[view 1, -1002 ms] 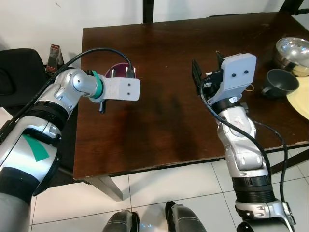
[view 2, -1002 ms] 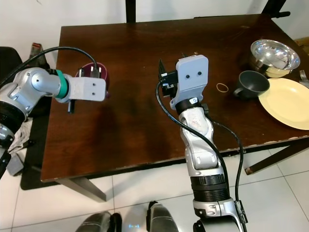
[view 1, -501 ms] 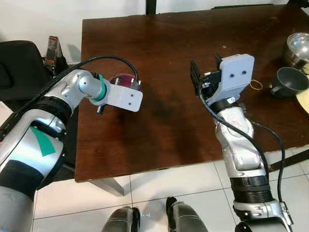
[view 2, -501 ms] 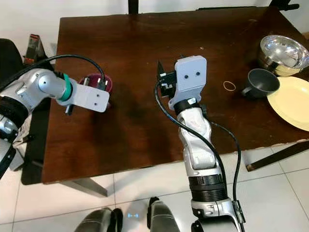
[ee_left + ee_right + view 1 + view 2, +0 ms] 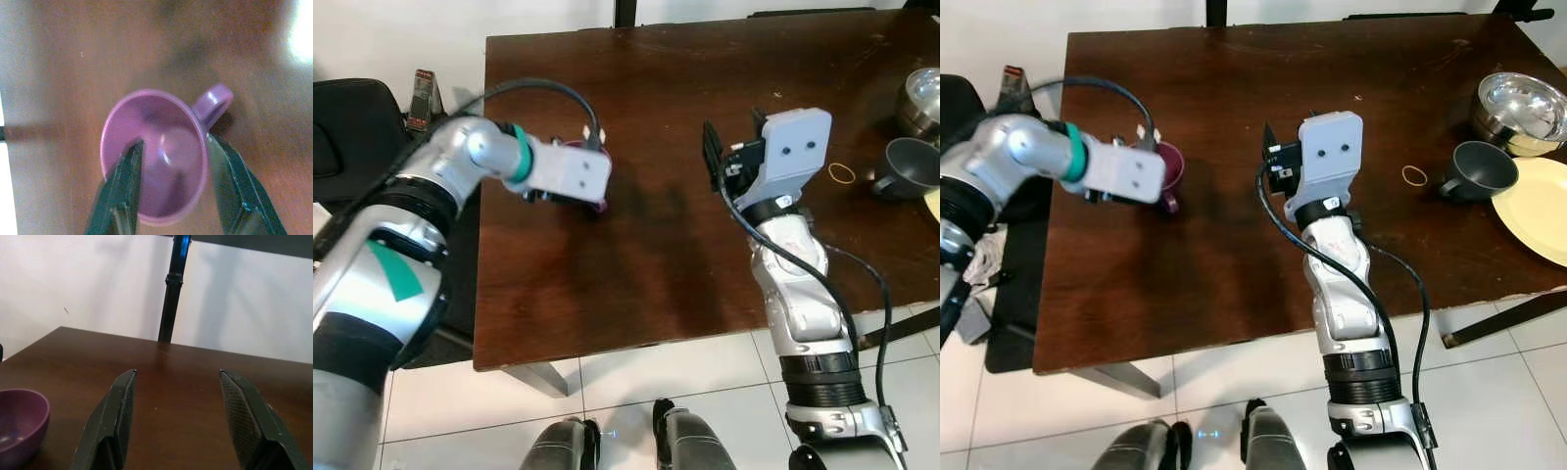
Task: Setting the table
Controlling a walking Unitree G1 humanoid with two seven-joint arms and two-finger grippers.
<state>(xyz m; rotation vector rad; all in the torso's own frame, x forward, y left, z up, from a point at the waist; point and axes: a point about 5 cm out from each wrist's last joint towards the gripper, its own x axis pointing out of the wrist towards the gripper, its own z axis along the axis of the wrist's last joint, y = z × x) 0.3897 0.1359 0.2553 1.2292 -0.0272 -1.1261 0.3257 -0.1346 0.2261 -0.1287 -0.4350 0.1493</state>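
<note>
A purple mug (image 5: 1173, 164) stands near the left edge of the dark wooden table (image 5: 1234, 264). My left gripper (image 5: 174, 140) hangs right over it, open. In the left wrist view one finger (image 5: 124, 181) lies over the mug's (image 5: 166, 161) inside and the other finger (image 5: 230, 186) runs outside the rim beside the handle. Whether they touch it I cannot tell. My right gripper (image 5: 732, 137) is raised above the table's middle, open and holding nothing (image 5: 177, 372). The mug (image 5: 19, 431) sits off to its side.
At the table's right end are a grey mug (image 5: 1474, 171), a steel bowl (image 5: 1520, 103), a yellow plate (image 5: 1538, 211) and a small ring (image 5: 1415, 176). A black chair (image 5: 352, 127) stands left of the table. A dark post (image 5: 173, 289) rises behind it.
My left gripper has barely moved and is still over the purple mug, covering most of it. The mug may have slid slightly right. The right arm has held still.
</note>
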